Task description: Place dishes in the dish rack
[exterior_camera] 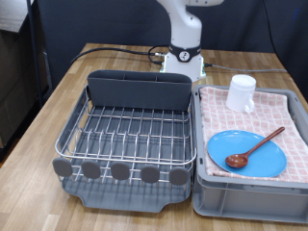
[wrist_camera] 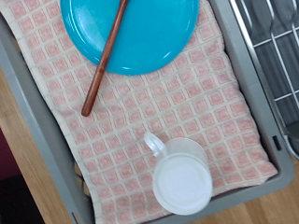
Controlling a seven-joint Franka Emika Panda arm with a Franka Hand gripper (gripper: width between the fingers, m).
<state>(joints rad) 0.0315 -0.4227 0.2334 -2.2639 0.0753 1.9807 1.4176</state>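
Wooden plank table (exterior_camera: 58, 106) carries silver wire dish rack (exterior_camera: 130, 130), bare, beside grey crate (exterior_camera: 245, 197) with pink checked cloth. Round blue plate (exterior_camera: 247, 152), reddish-brown wooden spoon (exterior_camera: 255, 148) across it, white cup (exterior_camera: 242, 92) apart. Jaws out of shot; can't tell state.

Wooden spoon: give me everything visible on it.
The reddish-brown wooden spoon is one piece, with a slim straight handle and a small oval bowl. It lies flat and diagonal across the round bright-blue plate: bowl on the plate, handle end past the rim over the pink checked cloth lining the grey crate. Nothing else touches it. The gripper is not in view.
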